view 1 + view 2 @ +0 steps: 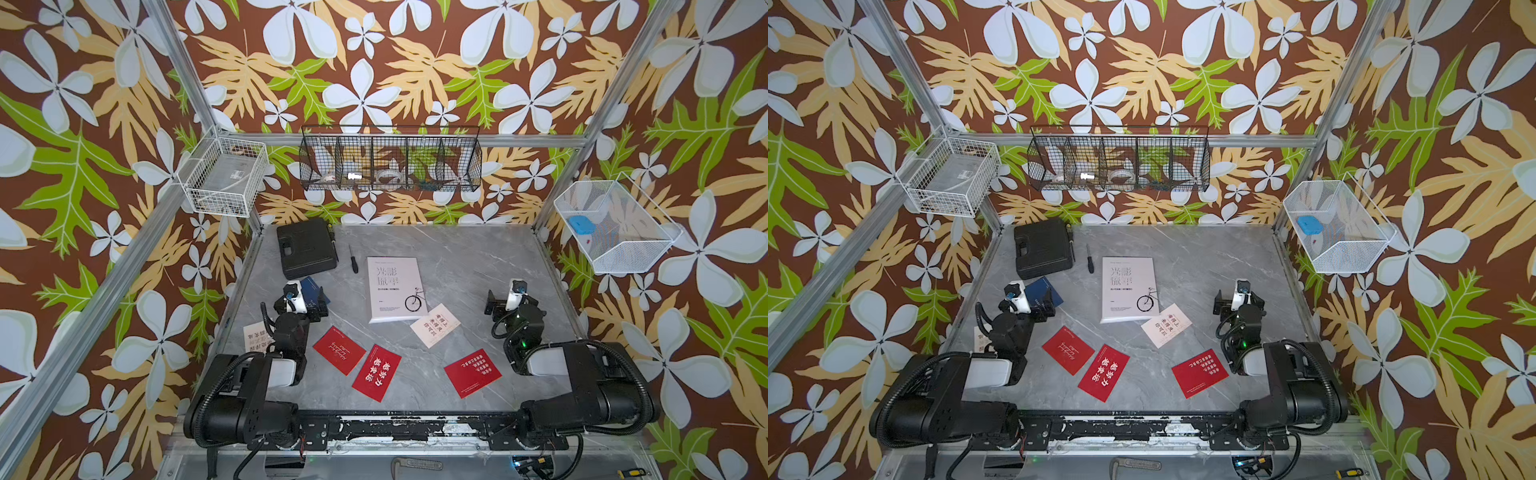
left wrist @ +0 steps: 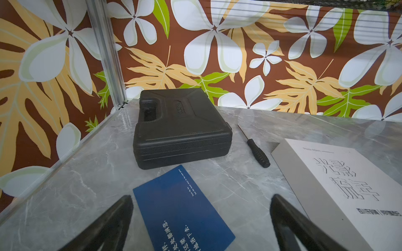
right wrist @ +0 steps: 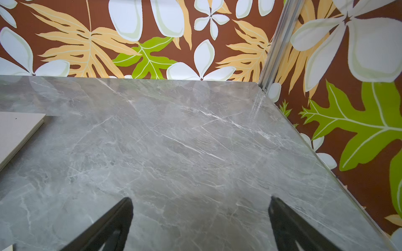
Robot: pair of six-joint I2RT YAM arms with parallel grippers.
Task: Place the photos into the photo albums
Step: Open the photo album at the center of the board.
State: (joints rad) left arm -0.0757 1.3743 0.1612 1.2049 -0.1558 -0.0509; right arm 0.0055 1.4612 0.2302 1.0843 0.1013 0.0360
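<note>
Closed photo album (image 1: 395, 289) mid bench (image 1: 465, 257). Wide, empty left fingers (image 2: 113, 223) over navy photo (image 2: 180, 208), album's 9 o'clock. Wide, empty right fingers (image 3: 289, 226) at 3 o'clock. At 5 o'clock cream photo (image 1: 434, 325), perhaps touching.

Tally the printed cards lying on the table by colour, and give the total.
Red cards: 3
Navy blue card: 1
Cream cards: 2
Total: 6
</note>
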